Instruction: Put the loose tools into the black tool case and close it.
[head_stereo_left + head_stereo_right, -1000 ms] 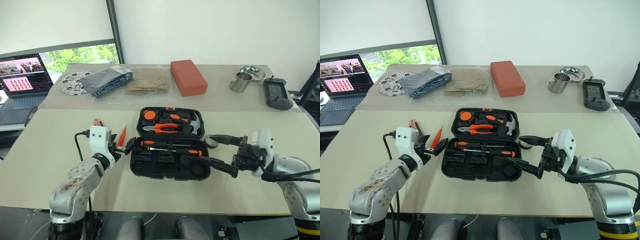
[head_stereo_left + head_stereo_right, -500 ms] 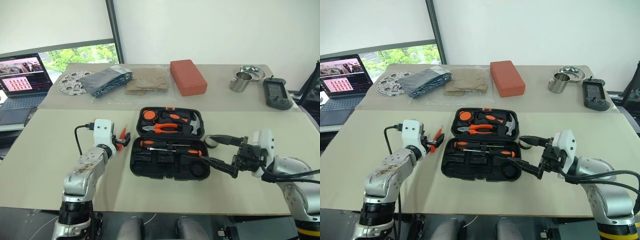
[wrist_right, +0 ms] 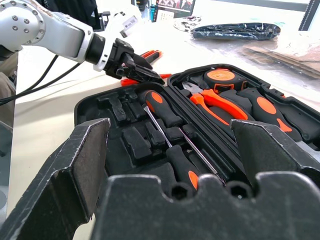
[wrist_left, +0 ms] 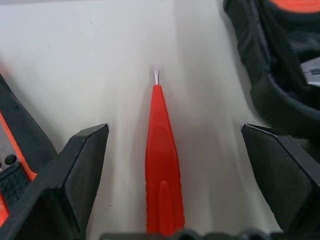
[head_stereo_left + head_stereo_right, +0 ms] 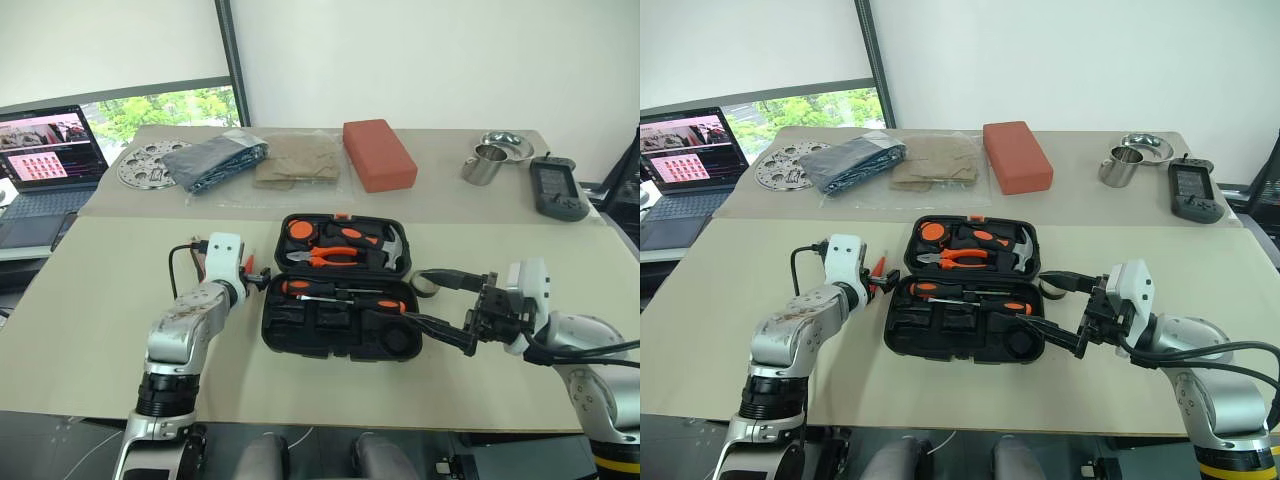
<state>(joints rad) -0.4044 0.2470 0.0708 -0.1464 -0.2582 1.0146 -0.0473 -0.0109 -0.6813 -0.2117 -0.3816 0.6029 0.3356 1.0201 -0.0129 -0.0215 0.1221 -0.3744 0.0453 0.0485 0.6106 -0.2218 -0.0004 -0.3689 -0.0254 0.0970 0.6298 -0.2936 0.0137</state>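
Observation:
The black tool case (image 5: 300,346) lies open in the middle of the table. Two orange-and-black screwdrivers (image 5: 340,292) sit in its near half, with pliers and a hammer in the far half. Just left of the case my left gripper (image 5: 253,283) is open and tilted down over the slim orange screwdriver (image 4: 161,165), which lies on the table between its fingers (image 4: 75,185). A black-orange utility knife (image 4: 17,150) lies further left. My right gripper (image 5: 428,306) hangs open at the case's right edge. A small tape roll (image 5: 427,284) lies there.
On the far table stand a red-orange block (image 5: 379,154), a metal cup (image 5: 482,163), a bowl (image 5: 505,145) and a black handheld device (image 5: 558,188). Bagged cloth (image 5: 215,163) and a round metal plate (image 5: 145,165) lie at the back left, near a laptop (image 5: 45,160).
My left hand has moved forward and tipped downward, so its open fingers now straddle the slim orange screwdriver. The right arm has kept still.

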